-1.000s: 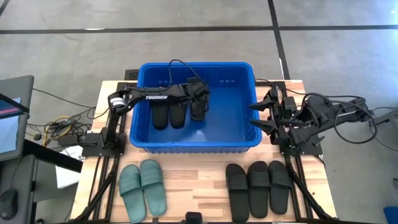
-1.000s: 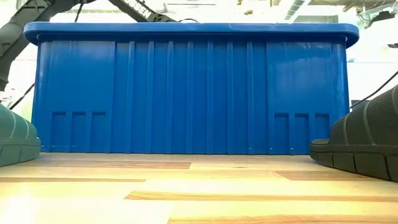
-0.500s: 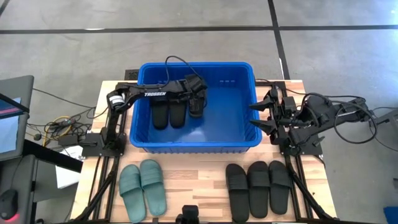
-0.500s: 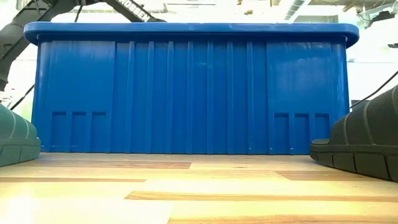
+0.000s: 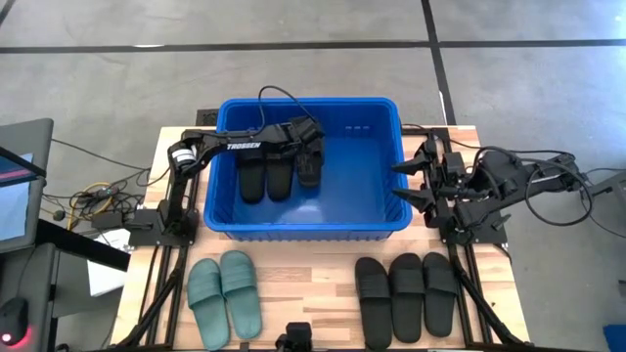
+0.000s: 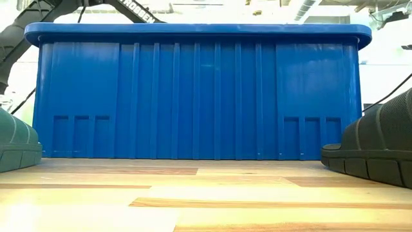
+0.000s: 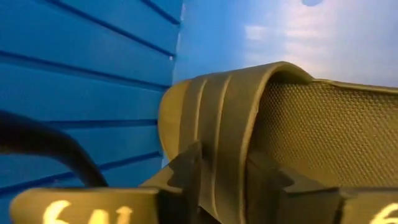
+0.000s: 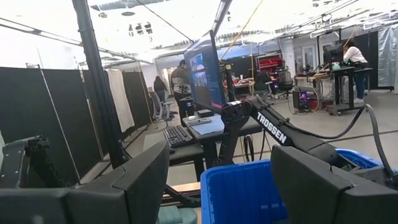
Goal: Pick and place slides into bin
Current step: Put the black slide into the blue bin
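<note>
The left gripper (image 7: 221,180) sits inside the bin (image 5: 303,227), its fingers (image 7: 186,171) just parting around a black slide's (image 5: 309,164) edge. Risk: it drops crooked onto the two slides (image 5: 265,179) alongside. The right gripper (image 5: 403,181) waits open at the bin's right rim.

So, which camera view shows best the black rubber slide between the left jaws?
The left wrist view: the black rubber slide fills it. The high view shows it small inside the bin; the other views miss it.
</note>
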Robot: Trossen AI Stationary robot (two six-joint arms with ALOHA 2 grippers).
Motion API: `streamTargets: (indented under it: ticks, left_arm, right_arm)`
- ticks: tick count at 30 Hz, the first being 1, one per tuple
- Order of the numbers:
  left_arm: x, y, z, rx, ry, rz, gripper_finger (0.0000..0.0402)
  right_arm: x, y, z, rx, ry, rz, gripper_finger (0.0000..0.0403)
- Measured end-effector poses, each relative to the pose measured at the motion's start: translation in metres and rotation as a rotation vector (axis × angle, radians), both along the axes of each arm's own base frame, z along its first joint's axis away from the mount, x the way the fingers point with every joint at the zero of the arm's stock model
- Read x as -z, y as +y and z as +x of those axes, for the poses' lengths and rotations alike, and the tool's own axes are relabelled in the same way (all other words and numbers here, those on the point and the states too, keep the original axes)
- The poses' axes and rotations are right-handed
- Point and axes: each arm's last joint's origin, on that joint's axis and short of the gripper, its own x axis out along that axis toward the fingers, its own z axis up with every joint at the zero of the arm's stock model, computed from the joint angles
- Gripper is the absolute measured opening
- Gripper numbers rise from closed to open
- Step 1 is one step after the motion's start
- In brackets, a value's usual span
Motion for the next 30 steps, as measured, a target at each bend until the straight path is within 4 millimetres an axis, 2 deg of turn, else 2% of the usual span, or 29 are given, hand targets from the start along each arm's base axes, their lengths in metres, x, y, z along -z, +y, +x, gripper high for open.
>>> streamTargets:
  ticks: [10, 20, 30]
  left_arm:
    - [0.0045, -0.0033, -0.0064, 0.026, 0.085, -0.043, 0.0128]
    - [0.0054, -0.0046, -0.0072, -0.017, 0.062, -0.085, 0.0141]
    - [0.0061, -0.0087, -0.0088, -0.036, 0.039, -0.181, 0.0173]
  right_arm:
    - [0.0012, 0.0001, 0.0002, 0.000, 0.013, -0.003, 0.0265]
    - [0.0014, 0.0004, 0.0002, -0.003, 0.014, 0.000, 0.0265]
    - [0.0018, 0.0004, 0.0002, -0.004, 0.019, 0.003, 0.0265]
